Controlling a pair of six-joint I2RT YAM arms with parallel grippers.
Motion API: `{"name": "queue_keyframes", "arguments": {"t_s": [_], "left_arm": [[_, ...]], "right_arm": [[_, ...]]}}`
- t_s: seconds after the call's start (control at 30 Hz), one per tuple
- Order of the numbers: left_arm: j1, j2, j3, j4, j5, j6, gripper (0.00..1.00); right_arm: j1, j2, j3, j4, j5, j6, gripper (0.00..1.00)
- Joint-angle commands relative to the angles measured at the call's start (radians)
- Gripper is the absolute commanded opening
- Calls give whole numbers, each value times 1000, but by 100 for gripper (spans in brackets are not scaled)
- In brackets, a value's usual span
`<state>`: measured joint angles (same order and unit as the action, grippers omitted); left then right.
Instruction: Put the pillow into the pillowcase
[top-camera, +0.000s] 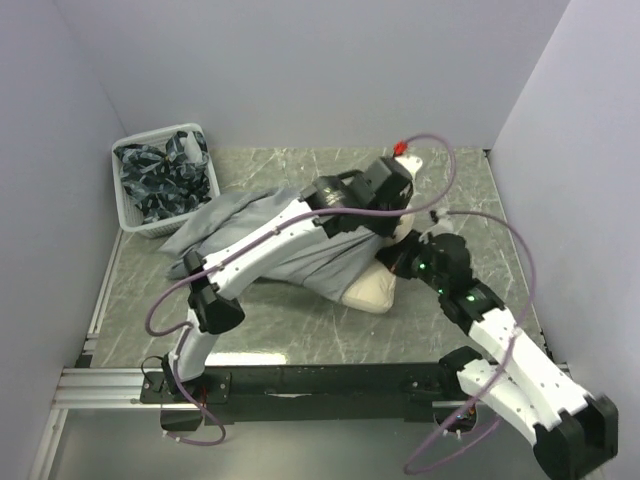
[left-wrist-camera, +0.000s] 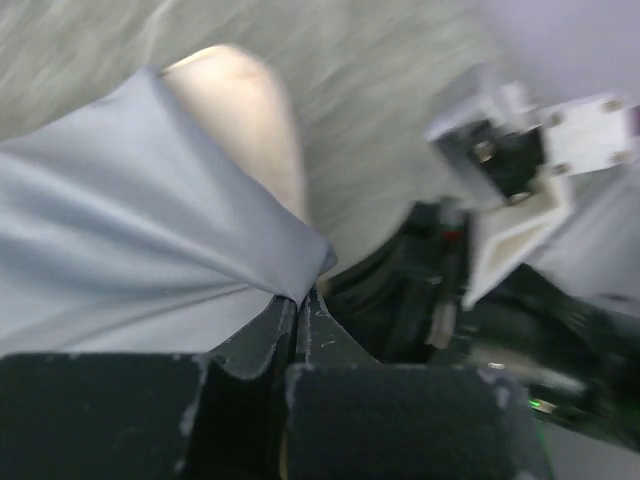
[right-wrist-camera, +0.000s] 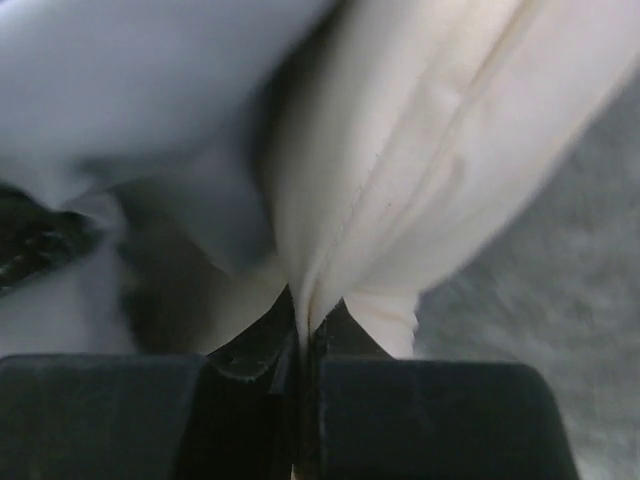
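Pillowcase (top-camera: 320, 268) sprawled grey and rumpled across the middle of the marble-patterned table (top-camera: 300, 335), and the cream pillow (top-camera: 372, 290) looks mostly inside it. Only its right end pokes out at the right edge of the cloth. Both arms meet right at that opening.

Left gripper (left-wrist-camera: 300, 308), seen from its own wrist camera, has its jaws pinched tight on the grey hem, with the cloth draped over the pillow corner beyond. Holding the edge like that looks meant to keep the mouth lifted and stretched so the pillow can slide under.

Right gripper (right-wrist-camera: 303, 335) is clamped on a fold of cream fabric along a seam of the pillow, grey cloth bunched to its left. That's a grip for shoving or steering the right end in, I'd say. No bear print shows in any view.

So it's late in the job: bulk covered, right end still to go. The next move likely wants the left pulling the hem over while the right pushes in, then releasing without dragging the pillow back out.

Up in the far-left corner, the white basket (top-camera: 160, 133) of dark patterned cloths (top-camera: 165, 180) sits well apart, out of play.
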<state>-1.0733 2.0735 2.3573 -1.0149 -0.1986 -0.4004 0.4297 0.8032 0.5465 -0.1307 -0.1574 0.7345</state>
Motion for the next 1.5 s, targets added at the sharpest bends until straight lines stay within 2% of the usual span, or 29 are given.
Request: {"name": "queue_keyframes", "arguments": {"t_s": [0.0,0.03,0.1,0.23,0.33,0.4,0.5,0.57,0.7,0.8,0.87,0.97,1.1,1.17,1.2,1.23,1.3,1.33,1.4,1.47], "left_arm": [[-10,-125,59,315,356,-8,2],[-11,-162,-54,375,436,-23,2],[-11,-222,-114,461,464,-46,1],[-36,-259,-124,447,508,-42,1],[-47,-325,-177,519,522,-58,1],[-47,-323,-155,519,560,-63,1],[-51,-334,-136,542,643,-84,1],[-63,-345,-142,559,657,-84,1],[-66,-351,-124,516,628,-57,2],[-66,-358,-142,504,602,-37,4],[-62,-362,-165,497,527,-31,6],[-11,-333,-164,489,502,-35,6],[137,-256,-94,492,556,-104,8],[167,-207,-57,493,600,-107,9],[183,-193,-15,490,611,-112,9],[191,-181,3,493,628,-115,9],[199,-168,14,522,680,-115,11],[200,-167,5,538,706,-115,12],[199,-148,-21,578,854,-127,12],[187,-118,-26,532,912,-118,10]], "right_arm": [[14,-108,131,-7,12,-14,0],[17,-107,142,-3,-8,-12,0],[35,-101,144,-3,11,-10,0],[32,-101,142,-49,151,-24,0],[37,-44,81,49,84,22,0],[49,23,49,115,58,67,0],[41,54,16,149,91,89,0],[2,45,50,137,114,85,0],[-121,-77,179,22,119,62,0],[-189,-139,341,-113,180,33,0],[-200,-168,449,-179,225,22,0],[-200,-238,529,-214,265,6,0],[-198,-245,567,-253,253,-3,0],[-200,-239,517,-241,225,17,0],[-200,-234,486,-227,163,34,0],[-198,-233,402,-209,126,54,0],[-184,-233,281,-89,50,121,0],[-172,-226,166,-49,50,141,0],[-111,-197,72,43,80,164,0],[-82,-153,-8,95,137,164,0]]}}
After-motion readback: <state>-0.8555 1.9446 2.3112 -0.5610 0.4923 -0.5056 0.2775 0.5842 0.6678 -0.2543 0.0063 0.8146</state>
